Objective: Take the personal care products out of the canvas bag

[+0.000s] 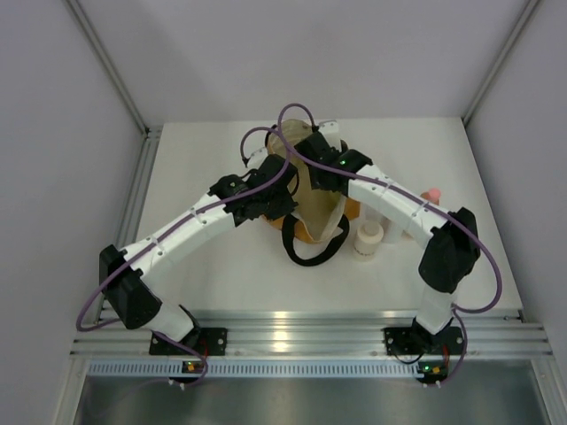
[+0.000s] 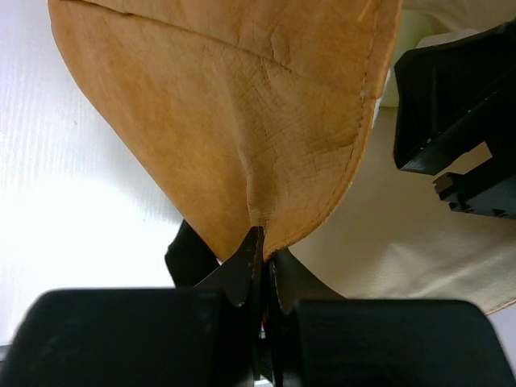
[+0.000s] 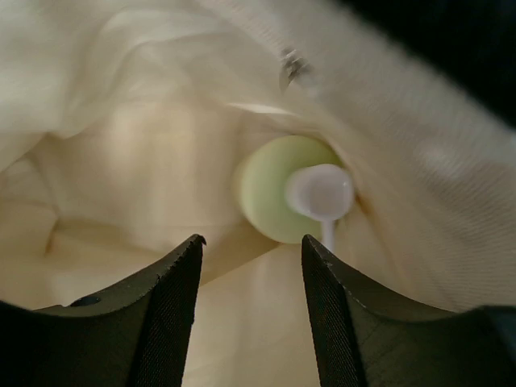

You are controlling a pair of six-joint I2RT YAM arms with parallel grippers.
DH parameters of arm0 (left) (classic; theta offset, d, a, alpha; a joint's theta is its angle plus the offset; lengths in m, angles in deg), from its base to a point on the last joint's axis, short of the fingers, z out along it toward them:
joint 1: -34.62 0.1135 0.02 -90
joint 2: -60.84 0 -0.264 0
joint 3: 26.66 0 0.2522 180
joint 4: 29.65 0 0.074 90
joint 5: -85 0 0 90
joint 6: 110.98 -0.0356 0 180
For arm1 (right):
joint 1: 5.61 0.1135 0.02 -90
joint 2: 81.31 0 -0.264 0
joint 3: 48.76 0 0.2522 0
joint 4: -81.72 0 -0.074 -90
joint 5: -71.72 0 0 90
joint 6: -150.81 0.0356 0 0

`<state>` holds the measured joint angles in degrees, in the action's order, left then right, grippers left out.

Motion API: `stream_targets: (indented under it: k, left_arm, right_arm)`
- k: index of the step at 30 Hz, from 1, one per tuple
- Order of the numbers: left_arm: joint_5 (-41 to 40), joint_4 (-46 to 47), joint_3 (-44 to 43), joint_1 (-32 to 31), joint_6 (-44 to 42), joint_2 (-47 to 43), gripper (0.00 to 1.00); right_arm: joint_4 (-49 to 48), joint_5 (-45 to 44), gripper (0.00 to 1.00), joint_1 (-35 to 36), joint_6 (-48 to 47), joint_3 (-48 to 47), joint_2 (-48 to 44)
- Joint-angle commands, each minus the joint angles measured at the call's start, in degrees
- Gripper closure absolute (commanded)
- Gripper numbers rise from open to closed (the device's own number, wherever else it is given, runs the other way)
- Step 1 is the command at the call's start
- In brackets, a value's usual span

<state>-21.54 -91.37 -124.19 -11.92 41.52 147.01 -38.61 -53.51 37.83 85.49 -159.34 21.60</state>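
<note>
My left gripper [image 2: 262, 266] pinches the mustard-orange canvas bag [image 2: 242, 121] by its rim; my right gripper [image 3: 251, 266] is inside it, spread, empty, with the pale yellow-green white-topped bottle [image 3: 274, 193] just beyond.

A white table [image 1: 230, 285] sits between pale grey walls [image 1: 53, 106]; an aluminium rail [image 1: 301, 329] glints along its near edge.

Canvas bag [image 2: 226, 121]: one.
Bottles: two, one pale yellow-green bottle [image 3: 266, 193] inside the bag, and one orange bottle with pink cap [image 1: 431, 195] on the counter [image 1: 221, 266].
Jars: one cream-white jar [image 1: 369, 237] on the counter.
White shape [image 1: 376, 215] just behind the jar: one, too hidden to name.
Black loop handle [image 1: 312, 258]: one showing.
Grippers: two, the left gripper [image 2: 262, 250] and the right gripper [image 3: 250, 250].
</note>
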Motion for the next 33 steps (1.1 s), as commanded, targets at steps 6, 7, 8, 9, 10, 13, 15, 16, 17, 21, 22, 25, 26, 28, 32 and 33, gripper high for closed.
stream_targets:
  k: [6,7,8,9,10,13,15,16,17,21,22,25,26,28,32,33]
  left_arm:
    - [2.29,2.70,-0.26,1.28,0.34,0.58,1.00]
    - [2.64,2.70,-0.26,1.37,0.34,0.58,1.00]
    - [2.74,2.70,-0.17,1.37,0.34,0.75,1.00]
    - [2.91,2.79,-0.26,1.37,0.25,0.67,1.00]
    - [3.00,2.70,-0.17,1.46,0.17,0.66,1.00]
    - [3.09,2.79,0.01,1.46,0.17,0.58,1.00]
    - [3.18,2.70,0.18,1.46,0.08,0.66,1.00]
    - [3.26,2.70,0.27,1.46,-0.01,0.66,1.00]
    - [3.35,2.79,0.36,1.46,-0.10,0.58,1.00]
    - [3.61,2.70,0.36,1.46,-0.45,0.58,1.00]
    - [3.61,2.70,0.36,1.46,-0.54,0.58,1.00]
    - [3.53,2.79,0.45,1.46,-0.89,0.49,1.00]
    - [3.53,2.79,0.45,1.46,-0.89,0.49,1.00]
    - [3.44,2.70,0.45,1.46,-1.15,0.49,1.00]
    - [3.35,2.79,0.36,1.63,-1.59,0.58,1.00]
    - [3.35,2.70,0.36,1.63,-1.77,0.49,1.00]
  right_arm:
    - [3.92,-7.93,0.47,-2.66,0.10,0.48,0.00]
    - [3.92,-8.02,0.46,-3.09,-0.16,0.57,0.18]
    - [3.92,-8.02,0.46,-3.45,-0.43,0.66,0.44]
    - [4.01,-8.02,0.46,-3.54,-0.52,0.75,0.97]
    - [3.92,-8.11,0.45,-3.97,-0.95,0.84,1.32]
    - [3.92,-9.07,0.44,-4.24,-2.36,0.31,3.08]
    - [3.84,-10.04,0.43,-4.33,-2.89,-0.21,4.30]
    - [3.92,-10.13,0.43,-4.68,-2.98,-0.30,4.66]
    - [3.84,-9.52,0.43,-4.94,-2.80,-0.39,5.10]
    - [1.12,-5.65,0.43,-6.70,-3.32,1.36,5.55]
    - [-0.63,-4.86,0.43,-7.22,-3.68,1.80,5.46]
    - [-3.44,-1.09,0.44,-8.11,-4.65,3.12,5.28]
    - [-4.07,0.84,0.45,-8.37,-4.65,3.47,5.19]
    - [-5.82,2.17,0.52,-8.98,-5.00,4.88,4.93]
    - [-7.67,4.98,0.58,-10.48,-4.65,7.60,4.23]
    - [-8.11,5.34,0.59,-10.74,-4.47,8.82,3.96]
